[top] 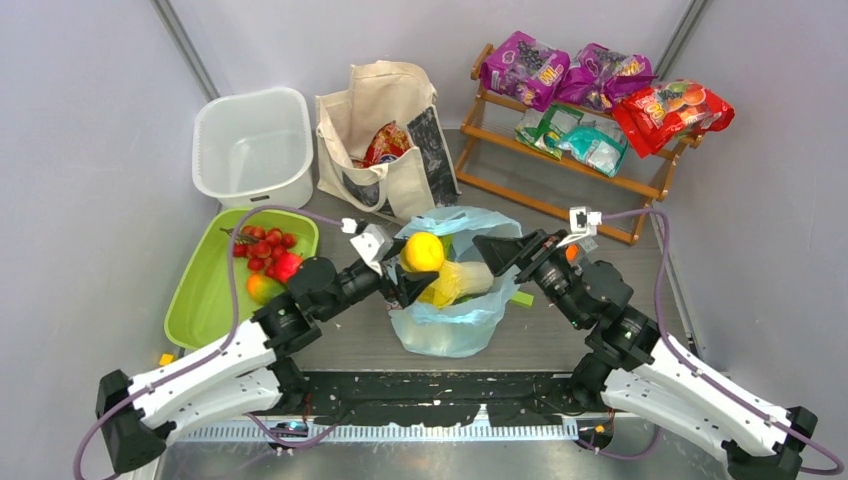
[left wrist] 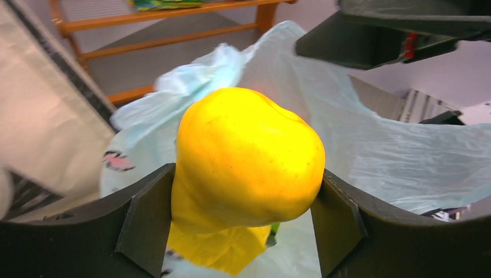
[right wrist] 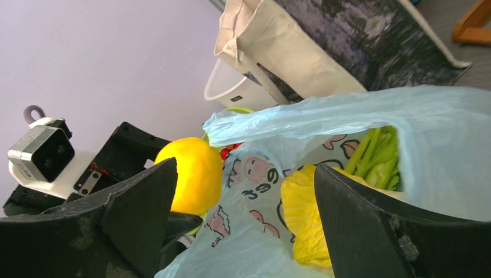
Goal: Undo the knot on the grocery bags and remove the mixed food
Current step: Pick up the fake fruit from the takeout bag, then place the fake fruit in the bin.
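My left gripper is shut on a yellow fruit, holding it just above the open mouth of the light-blue grocery bag. In the left wrist view the yellow fruit fills the gap between both fingers. My right gripper stands open at the bag's right rim, with nothing between its fingers. Inside the bag are a yellow leafy vegetable and green stalks. The knot is out of view. The cream canvas tote stands behind, with a red snack packet in it.
A green tray at the left holds small red fruits and one red-green fruit. A white tub stands behind it. A wooden rack at the back right carries purple packets, teal packets and a red packet.
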